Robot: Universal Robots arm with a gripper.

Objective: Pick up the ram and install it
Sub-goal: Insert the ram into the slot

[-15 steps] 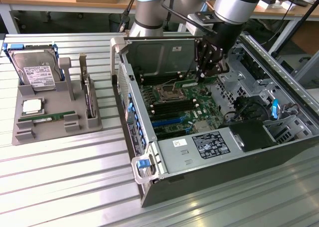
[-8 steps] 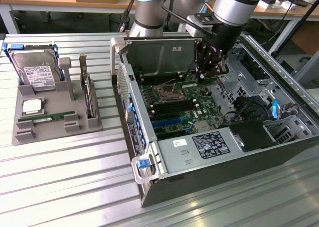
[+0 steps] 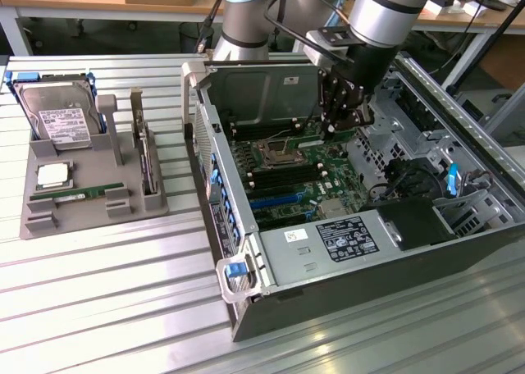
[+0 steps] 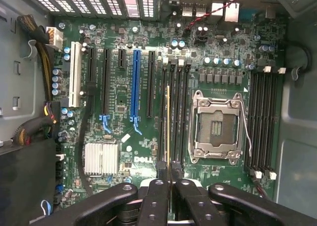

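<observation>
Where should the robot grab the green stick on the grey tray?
Probably the green stick's bare middle, coming straight down from above. Blocks on the grey tray hold both its ends, and it is long and thin, so fingers could pinch its flat sides.

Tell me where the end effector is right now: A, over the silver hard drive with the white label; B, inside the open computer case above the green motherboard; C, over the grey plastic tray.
B: the end effector hangs inside the open computer case above the green motherboard, pinching a thin ram stick seen edge-on.
</observation>
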